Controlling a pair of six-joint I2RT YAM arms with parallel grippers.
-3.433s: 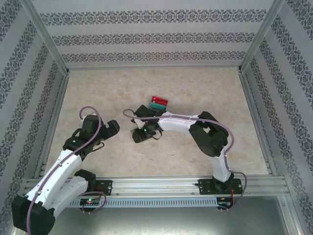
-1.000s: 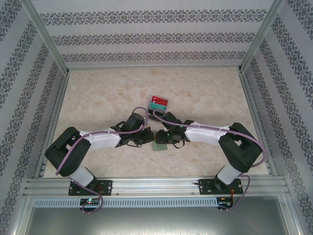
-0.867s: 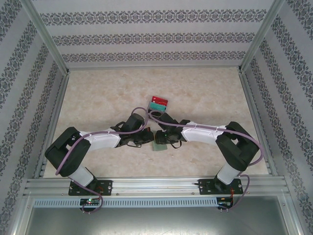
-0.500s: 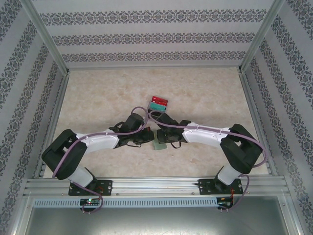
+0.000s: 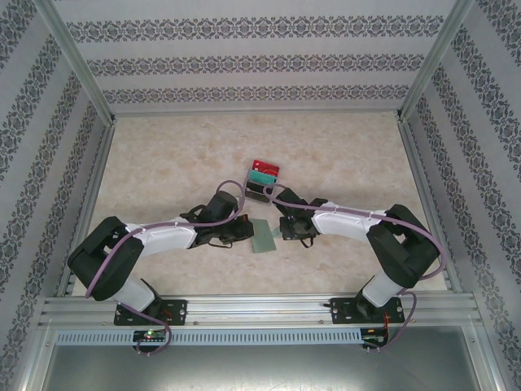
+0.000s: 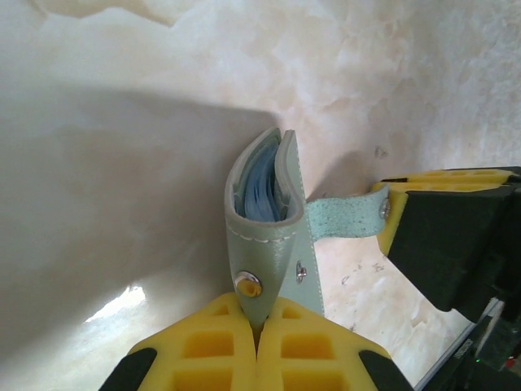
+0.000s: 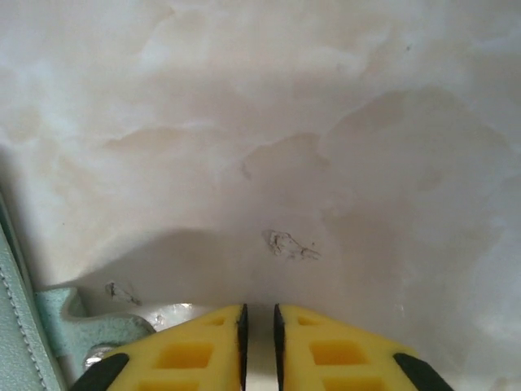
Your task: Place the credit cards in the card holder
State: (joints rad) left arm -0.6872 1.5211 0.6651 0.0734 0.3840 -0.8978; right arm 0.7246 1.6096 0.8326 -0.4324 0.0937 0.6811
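The grey-green card holder [image 6: 262, 244] stands on edge, mouth spread, blue lining showing inside. My left gripper [image 6: 259, 330] is shut on its stitched corner beside the snap. From above, the card holder [image 5: 263, 236] lies between my left gripper [image 5: 244, 233] and my right gripper [image 5: 286, 230]. In the right wrist view my right gripper [image 7: 260, 342] is a narrow gap open over bare table with nothing between its jaws. The holder's strap [image 7: 77, 326] lies just left of it. Red [image 5: 266, 166] and teal [image 5: 262, 176] credit cards sit stacked behind the grippers.
The strap tab [image 6: 342, 220] reaches out to the right gripper's yellow finger [image 6: 392, 221]. The marble tabletop [image 5: 342, 155] is ringed by patterned walls and a metal rail [image 5: 260, 305] at the near edge. Open room lies behind the arms.
My right gripper has drawn back to the right, off the card holder, and its jaws closed then parted a little. The left gripper keeps its hold, and more of the holder now shows.
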